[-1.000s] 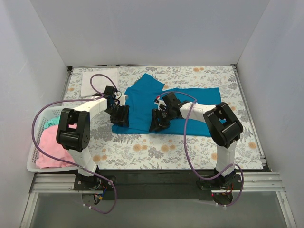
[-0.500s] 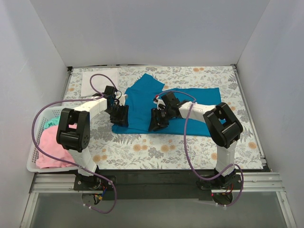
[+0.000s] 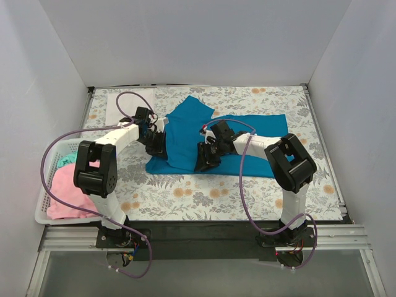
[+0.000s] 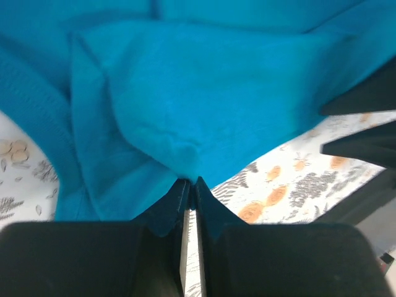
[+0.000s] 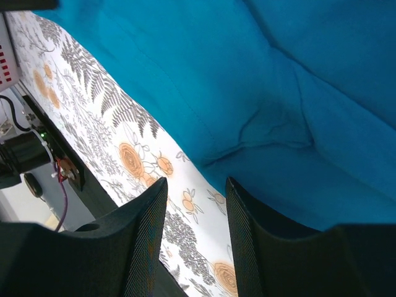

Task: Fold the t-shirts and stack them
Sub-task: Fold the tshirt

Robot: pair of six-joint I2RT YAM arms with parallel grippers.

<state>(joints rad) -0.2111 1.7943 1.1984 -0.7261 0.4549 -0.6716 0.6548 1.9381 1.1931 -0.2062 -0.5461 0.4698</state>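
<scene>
The left tool point(image 4: 190, 183) is pinched shut on a small peak of the teal-blue t-shirt point(image 4: 204, 93), the cloth gathered into a point right where its two dark fingers point(image 4: 164, 213) meet. From that pinch the fabric rises away in loose folds, with a stitched hem running down the left side of the wrist view and the flower-printed table point(image 4: 291, 185) showing beneath the lifted edge.

The right tool point(image 5: 195, 185) stands partly open, its fingers point(image 5: 145, 235) apart with nothing gripped between them. Through the gap the near edge of the teal-blue cloth and the patterned table top are visible, and a shallow crease sits in the shirt just beyond the fingertips.

Seen from above, the left tool point(image 3: 157, 143) is at the shirt's left edge and the right tool point(image 3: 204, 159) is near the middle of its near edge. The teal-blue t-shirt point(image 3: 247, 139) lies spread across the centre of the table point(image 3: 185, 195), its left part bunched and folded upward toward the far side.

A white t-shirt point(image 3: 120, 106) lies flat at the far left corner of the table. At the left side stands a white basket point(image 3: 41, 204), holding a pink t-shirt point(image 3: 65, 192) with a mint-green t-shirt point(image 3: 67, 159) just behind it.
</scene>
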